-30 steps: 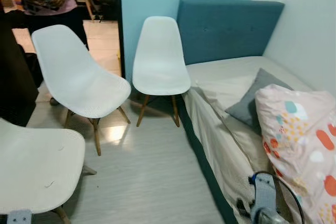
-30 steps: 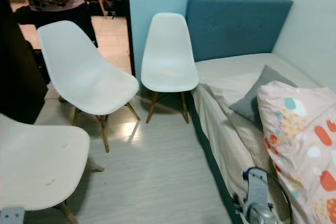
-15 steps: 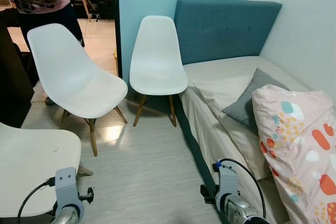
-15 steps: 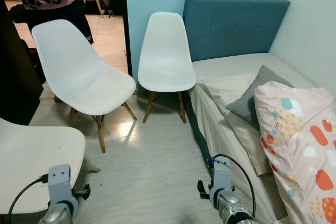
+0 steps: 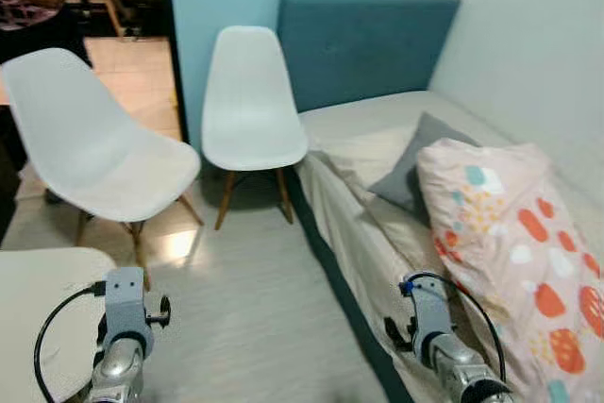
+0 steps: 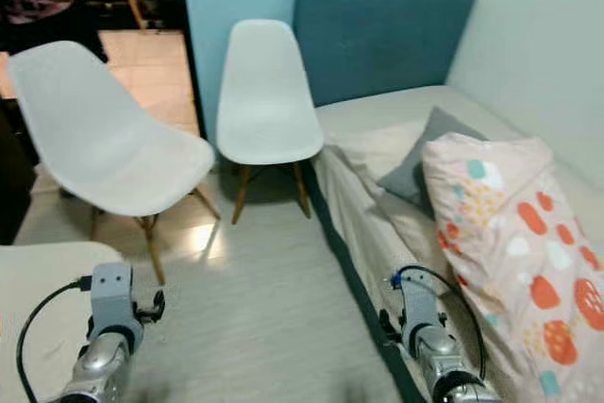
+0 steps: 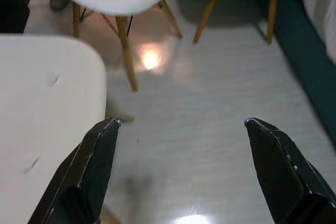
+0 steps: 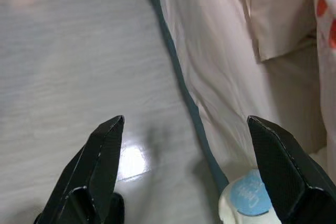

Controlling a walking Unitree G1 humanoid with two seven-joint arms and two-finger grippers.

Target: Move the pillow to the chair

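Bed (image 5: 377,139) with blue headboard along right wall; pink pillow (image 5: 510,233) with orange, teal, white blobs lies on it beside one grey cushion (image 5: 411,162). Three white chairs (image 5: 247,92) stand left. Right wrist view reveals round blue-capped object (image 8: 251,203) on floor. Left gripper (image 7: 181,169) and right gripper (image 8: 184,169) spread wide, empty.

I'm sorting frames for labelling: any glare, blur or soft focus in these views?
Head views: slightly soft all over, with floor glare under the nearer white chair. Left wrist view: two bright floor reflections, left tool open and sharp. Right wrist view: floor glare near the right tool, bedsheet slightly soft.
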